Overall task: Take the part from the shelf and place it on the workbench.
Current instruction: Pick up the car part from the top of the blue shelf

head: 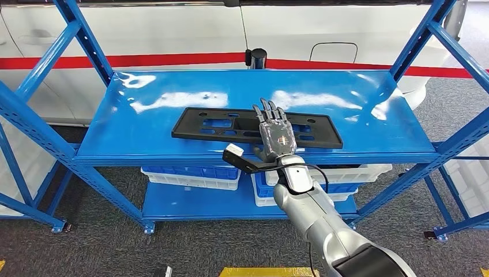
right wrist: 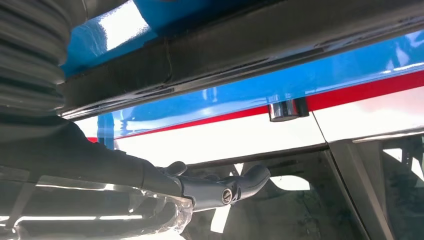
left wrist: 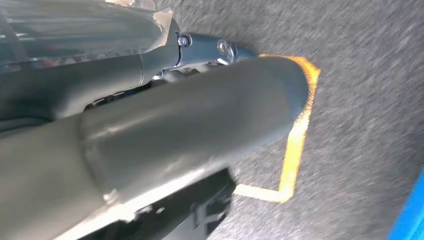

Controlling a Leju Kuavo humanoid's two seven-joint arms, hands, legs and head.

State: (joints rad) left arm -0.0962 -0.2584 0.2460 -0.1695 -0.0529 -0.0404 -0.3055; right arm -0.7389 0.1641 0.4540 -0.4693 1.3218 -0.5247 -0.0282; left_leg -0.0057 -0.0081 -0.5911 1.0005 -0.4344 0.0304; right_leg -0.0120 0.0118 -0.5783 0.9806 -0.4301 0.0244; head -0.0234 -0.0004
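Nearest, grey carpet [head: 86, 242] with yellow floor tape [left wrist: 295, 145] lies under the robot. Above it the right hand [head: 275, 135] reaches over the blue shelf [head: 144, 138], fingers [head: 270, 112] spread and held above the long black part [head: 202, 124], which rests near the shelf's glossy front edge. Lower down sit white-and-blue bins [head: 190, 176]. Beyond stands a white car with a red stripe [head: 173, 59]. The left hand [left wrist: 150, 125] is holding nothing.
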